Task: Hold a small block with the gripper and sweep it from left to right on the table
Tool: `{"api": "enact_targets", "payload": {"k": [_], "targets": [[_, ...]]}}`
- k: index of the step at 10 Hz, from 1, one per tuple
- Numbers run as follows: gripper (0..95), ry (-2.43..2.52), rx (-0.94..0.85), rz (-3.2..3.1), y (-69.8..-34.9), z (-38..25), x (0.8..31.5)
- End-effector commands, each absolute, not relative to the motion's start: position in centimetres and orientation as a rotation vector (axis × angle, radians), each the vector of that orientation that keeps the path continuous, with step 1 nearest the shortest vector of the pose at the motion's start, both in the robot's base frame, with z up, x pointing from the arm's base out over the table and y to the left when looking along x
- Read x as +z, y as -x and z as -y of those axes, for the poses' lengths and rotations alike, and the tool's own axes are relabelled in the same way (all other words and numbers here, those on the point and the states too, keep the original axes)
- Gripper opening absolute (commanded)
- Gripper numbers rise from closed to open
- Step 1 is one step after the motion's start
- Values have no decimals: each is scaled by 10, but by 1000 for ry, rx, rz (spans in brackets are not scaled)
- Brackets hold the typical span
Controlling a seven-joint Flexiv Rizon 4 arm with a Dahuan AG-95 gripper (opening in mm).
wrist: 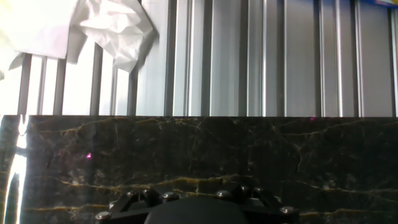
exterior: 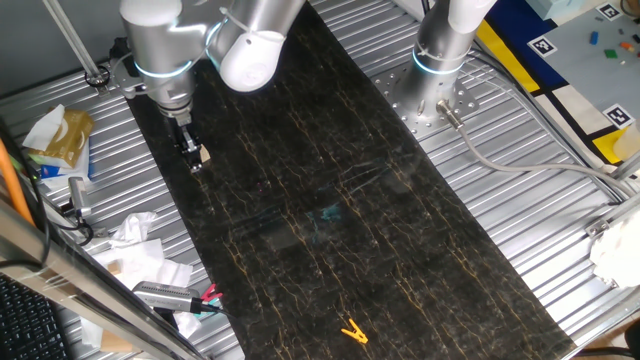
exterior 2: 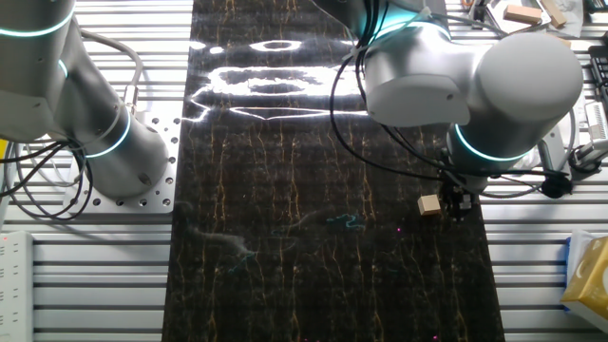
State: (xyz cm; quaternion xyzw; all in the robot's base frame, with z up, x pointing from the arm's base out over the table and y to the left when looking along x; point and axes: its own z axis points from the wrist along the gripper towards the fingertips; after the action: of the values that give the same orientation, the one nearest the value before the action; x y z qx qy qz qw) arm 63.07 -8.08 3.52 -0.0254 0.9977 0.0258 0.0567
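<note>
tool (wrist: 198, 208) fingertips below hand-view edge

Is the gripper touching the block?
Not touching. One fixed view shows the block beside the gripper tip with a small gap, low over the table. The hand view does not show the block.

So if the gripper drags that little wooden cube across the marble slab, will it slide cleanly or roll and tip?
The small block looks like a flat-faced wooden cube, so it should slide rather than roll. It seems rigid and probably light. The table looks glossy, judging by the glare, so friction is likely low. The block sits beside the tip of the gripper, so it might twist away if an edge catches.
</note>
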Motion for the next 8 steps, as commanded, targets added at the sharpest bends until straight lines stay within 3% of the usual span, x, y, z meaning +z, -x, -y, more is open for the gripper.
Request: {"api": "enact_targets", "payload": {"k": [1, 8], "targets": [[570, 76, 83, -3025, -630, 81, 35], [570, 59, 82, -3056, -629, 81, 35]]}}
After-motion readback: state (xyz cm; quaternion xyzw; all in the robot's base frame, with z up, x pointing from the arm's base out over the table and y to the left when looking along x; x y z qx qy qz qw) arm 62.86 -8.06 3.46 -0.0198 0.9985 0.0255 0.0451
